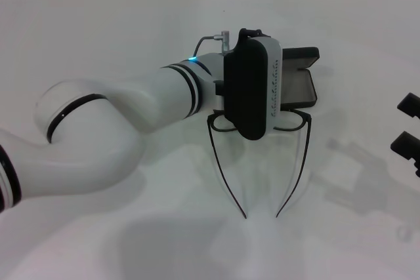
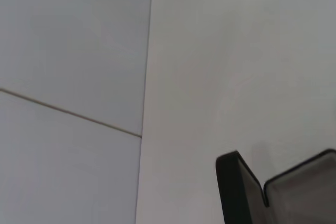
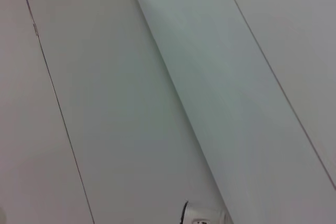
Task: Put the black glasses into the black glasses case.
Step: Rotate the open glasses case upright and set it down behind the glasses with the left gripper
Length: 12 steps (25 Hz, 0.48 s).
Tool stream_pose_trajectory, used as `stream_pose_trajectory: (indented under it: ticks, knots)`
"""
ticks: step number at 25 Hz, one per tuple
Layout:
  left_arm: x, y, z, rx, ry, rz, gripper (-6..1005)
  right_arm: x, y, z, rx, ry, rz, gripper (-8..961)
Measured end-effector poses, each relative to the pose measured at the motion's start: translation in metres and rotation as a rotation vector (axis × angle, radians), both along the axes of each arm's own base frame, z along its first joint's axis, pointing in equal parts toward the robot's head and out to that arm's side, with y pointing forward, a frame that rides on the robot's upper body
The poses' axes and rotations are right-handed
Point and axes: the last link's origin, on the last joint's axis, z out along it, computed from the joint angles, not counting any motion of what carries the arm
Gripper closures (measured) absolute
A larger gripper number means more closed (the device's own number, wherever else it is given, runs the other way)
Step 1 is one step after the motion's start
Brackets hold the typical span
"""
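Your left arm reaches in from 9 o'clock across the white table (image 1: 131,240), and its left end effector (image 1: 252,90) sits at centre, directly over the front of the black glasses (image 1: 298,155). The wrist housing blocks the fingers, which stand part open, so I cannot tell whether they have hold of the frame. Both temple arms of the glasses are unfolded and run toward 6 o'clock, tips close together near the table's middle. Lenses and bridge are mostly hidden under the wrist; only the frame corners poke out at either side.

The black glasses case (image 1: 302,83) lies open just past the glasses toward 12 o'clock, grey lining showing, lid standing up at the far side. The left wrist view catches its raised lid edge and lining (image 2: 236,192) against the white table.

Your right end effector (image 1: 410,136) is parked at the 3 o'clock edge, well apart from the glasses. It's cut off by the edge, but its fingers stand open.
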Motion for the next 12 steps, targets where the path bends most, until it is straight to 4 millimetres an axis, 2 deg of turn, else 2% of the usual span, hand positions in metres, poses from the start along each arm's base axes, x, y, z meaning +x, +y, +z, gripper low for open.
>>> stream_pose_trajectory:
  ticks: [12]
  knots:
    - [0.014,-0.004,0.005,-0.026,0.008,0.030,751,0.001,-0.001,0.000,0.002,-0.001,0.000,110]
